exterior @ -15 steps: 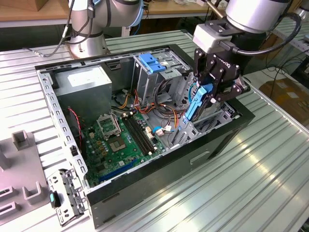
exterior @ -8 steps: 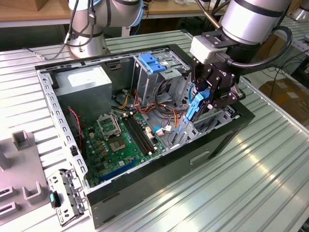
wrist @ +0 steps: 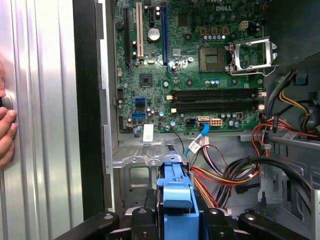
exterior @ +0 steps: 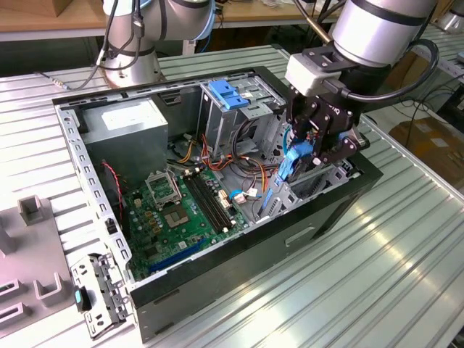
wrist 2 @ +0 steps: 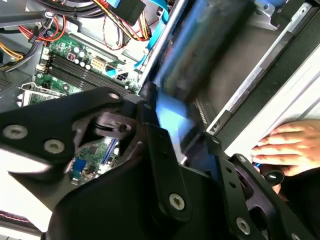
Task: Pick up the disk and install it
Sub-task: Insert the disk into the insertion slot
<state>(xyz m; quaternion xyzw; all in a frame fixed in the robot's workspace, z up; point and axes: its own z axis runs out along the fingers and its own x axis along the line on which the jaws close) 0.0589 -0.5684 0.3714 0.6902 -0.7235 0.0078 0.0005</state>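
The disk point(exterior: 296, 158) hangs on edge in my gripper point(exterior: 313, 145), its blue side rail facing the camera. It sits at the drive bay on the exterior view's right of the open computer case point(exterior: 319, 210), partly down between the bay's metal walls. My gripper is shut on the disk. In the first wrist view the blue rail of the disk point(wrist: 177, 192) stands between the black fingers point(wrist: 142, 220), above the bay floor. The second wrist view has the disk point(wrist 2: 200, 55) as a blurred blue-grey slab ahead of my gripper point(wrist 2: 167, 132).
A green motherboard point(exterior: 177, 206) lies on the case floor, with loose coloured cables point(wrist: 225, 175) beside the bay. A grey power-supply box point(exterior: 134, 127) and a blue-latched cage point(exterior: 228, 94) stand at the back. A person's hand point(wrist 2: 286, 146) rests on the table beside the case.
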